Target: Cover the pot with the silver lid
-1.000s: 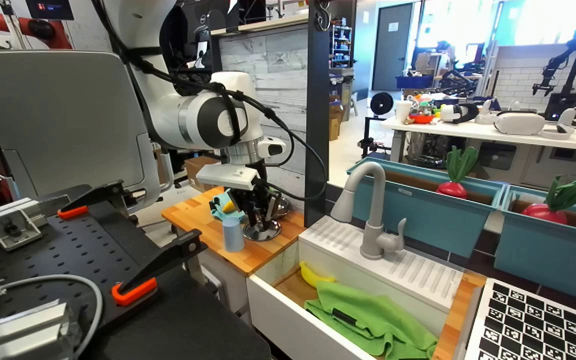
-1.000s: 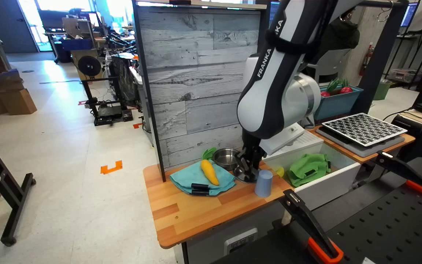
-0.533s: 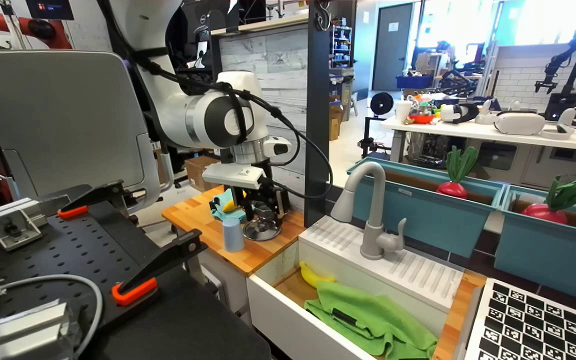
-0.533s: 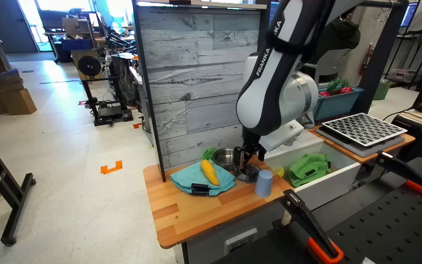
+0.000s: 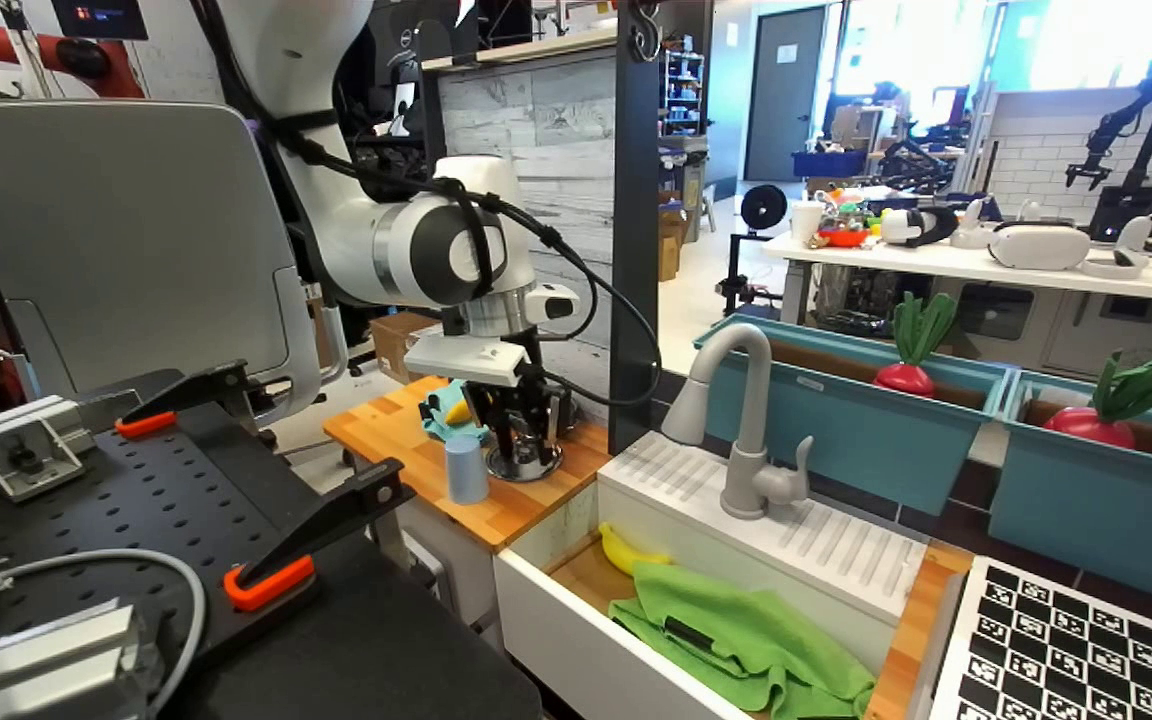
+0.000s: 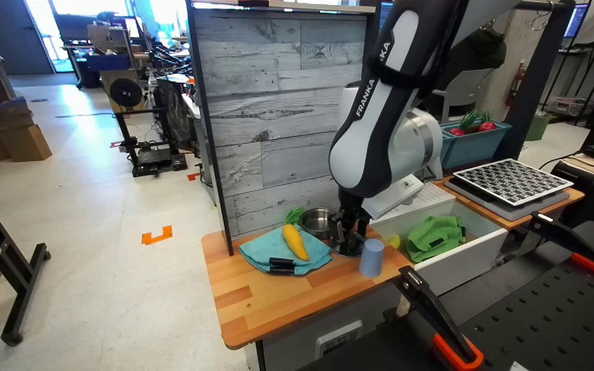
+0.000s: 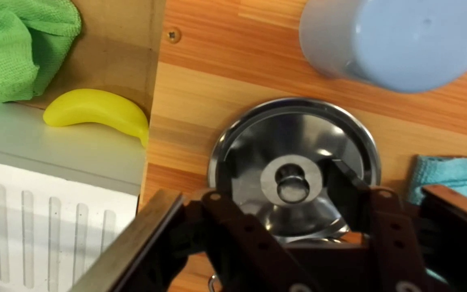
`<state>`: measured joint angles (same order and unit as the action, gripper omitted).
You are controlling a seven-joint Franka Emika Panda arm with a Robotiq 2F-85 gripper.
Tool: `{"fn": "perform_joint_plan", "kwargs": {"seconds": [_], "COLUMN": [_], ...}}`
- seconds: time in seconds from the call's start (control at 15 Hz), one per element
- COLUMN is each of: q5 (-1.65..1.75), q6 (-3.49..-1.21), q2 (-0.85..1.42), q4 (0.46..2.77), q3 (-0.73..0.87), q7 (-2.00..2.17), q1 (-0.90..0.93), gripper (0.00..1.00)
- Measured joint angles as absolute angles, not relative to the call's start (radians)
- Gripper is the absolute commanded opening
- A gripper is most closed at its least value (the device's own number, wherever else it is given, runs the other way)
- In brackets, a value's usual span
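Note:
The silver lid point(image 7: 294, 134) lies flat on the wooden counter with its round knob up. It also shows in both exterior views point(image 5: 526, 472) point(image 6: 347, 251), partly behind the fingers. My gripper point(image 7: 279, 170) is open above the lid, one finger on each side of the knob, with gaps to the knob on both sides. The gripper also shows in the exterior views point(image 5: 526, 440) point(image 6: 347, 234), low over the lid. The silvery pot point(image 6: 316, 221) stands open-topped beside the lid, near the wooden panel. In the wrist view the pot is mostly hidden behind the gripper.
A blue cup point(image 6: 372, 257) stands close to the lid. A teal cloth point(image 6: 266, 250) with a yellow toy vegetable point(image 6: 295, 241) lies beside the pot. A grey wooden panel point(image 6: 281, 123) rises behind the pot. The sink holds a green cloth point(image 5: 736, 630) and a yellow banana point(image 7: 95, 107).
The gripper was low at the lid with its fingers closer together, then raised and spread wide half a second ago. Now it is lower over the lid again. The lid and pot have not moved.

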<state>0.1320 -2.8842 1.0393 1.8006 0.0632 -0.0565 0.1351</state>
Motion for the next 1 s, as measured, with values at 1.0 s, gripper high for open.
{"fn": "perform_joint_plan", "kwargs": {"seconds": [1.0], "q5": [0.134], "q6": [-2.908], "q2": [1.039], "q4": [1.803], "q3": [0.072], "q7": [-0.076], "q1": [0.134], "gripper": [0.05]}}
